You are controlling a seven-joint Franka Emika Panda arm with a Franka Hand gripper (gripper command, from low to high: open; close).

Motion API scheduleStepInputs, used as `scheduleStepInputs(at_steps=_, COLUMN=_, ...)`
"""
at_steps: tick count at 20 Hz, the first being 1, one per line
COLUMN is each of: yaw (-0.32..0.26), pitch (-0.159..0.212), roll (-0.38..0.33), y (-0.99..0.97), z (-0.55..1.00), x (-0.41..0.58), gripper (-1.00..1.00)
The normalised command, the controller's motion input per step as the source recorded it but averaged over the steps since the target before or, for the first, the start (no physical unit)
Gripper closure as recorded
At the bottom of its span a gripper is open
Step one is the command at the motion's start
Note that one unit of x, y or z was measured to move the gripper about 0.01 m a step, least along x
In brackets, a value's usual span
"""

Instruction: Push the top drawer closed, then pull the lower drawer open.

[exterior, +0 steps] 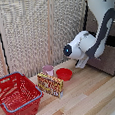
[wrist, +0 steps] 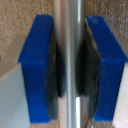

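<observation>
closest to us, in the wrist view, our gripper (wrist: pixel 71 65) has its two blue fingers (wrist: pixel 37 65) drawn in on either side of a slim silver bar handle (wrist: pixel 71 30), the dark pads pressed to it or very nearly so, so we judge the pincer nearly closed with the bar between its jaws. which drawer the bar belongs to we cannot tell from either view. behind the bar we see only a speckled brown surface, which we take for a drawer front. the bar looks like smooth, rigid metal, hard and somewhat slippery, so we judge the soft pads should take it near its middle, square across it, and pull or push straight along the drawer's travel rather than twisting. a wide wooden drawer is likely fairly heavy and stiff on its runners, and an off-centre hold might rack it. in the exterior view, at the near edge of the table (exterior: pixel 92 98) sits a red basket (exterior: pixel 17 95), then a patterned box (exterior: pixel 50 84) standing toward the middle, and behind it a pink cup (exterior: pixel 48 70) and a red bowl (exterior: pixel 64 74). beyond these the white arm (exterior: pixel 85 43) reaches toward the brown cabinet (exterior: pixel 110 61) at the far edge on the exterior view's right, where the drawers themselves are hidden behind it.
</observation>
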Motion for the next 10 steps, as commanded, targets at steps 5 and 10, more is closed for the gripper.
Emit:
scheduleStepInputs(at_steps=5, yaw=-0.019, pitch=0.0, roll=0.028, y=0.0, z=0.27, x=0.121, gripper=-1.0)
scheduleStepInputs(at_steps=10, yaw=-0.088, pitch=0.01, roll=0.079, y=0.17, z=0.22, x=0.249, gripper=-1.0)
